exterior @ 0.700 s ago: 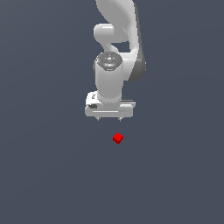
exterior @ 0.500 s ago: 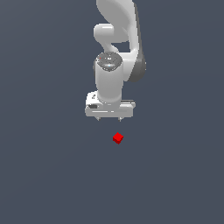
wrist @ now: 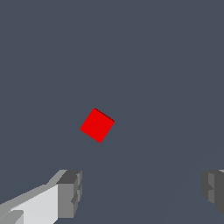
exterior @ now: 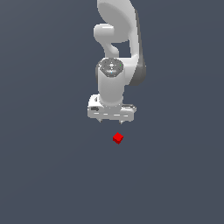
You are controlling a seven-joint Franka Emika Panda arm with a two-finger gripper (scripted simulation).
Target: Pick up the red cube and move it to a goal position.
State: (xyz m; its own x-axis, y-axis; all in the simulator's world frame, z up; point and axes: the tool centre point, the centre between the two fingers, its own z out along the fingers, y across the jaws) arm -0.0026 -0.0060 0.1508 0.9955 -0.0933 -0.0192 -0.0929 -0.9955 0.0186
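Clearly the gripper [exterior: 112, 119] hangs with fingers apart, empty; red cube [exterior: 117, 138] lies at its 5 o'clock; centre over it, match its skew, then descend.

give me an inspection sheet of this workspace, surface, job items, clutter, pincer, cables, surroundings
surface: plain dark grey-blue ground, bare around the cube
job's things: small bright red plain cube resting on the ground, turned at an angle to the pincer, untouched
clutter: nothing seen
grippers: white robot pincer above the cube, apart from it; in the wrist view its grey fingertips stand wide apart, holding nothing
cables: nothing seen
surroundings: white robot arm only; no goal marker seen
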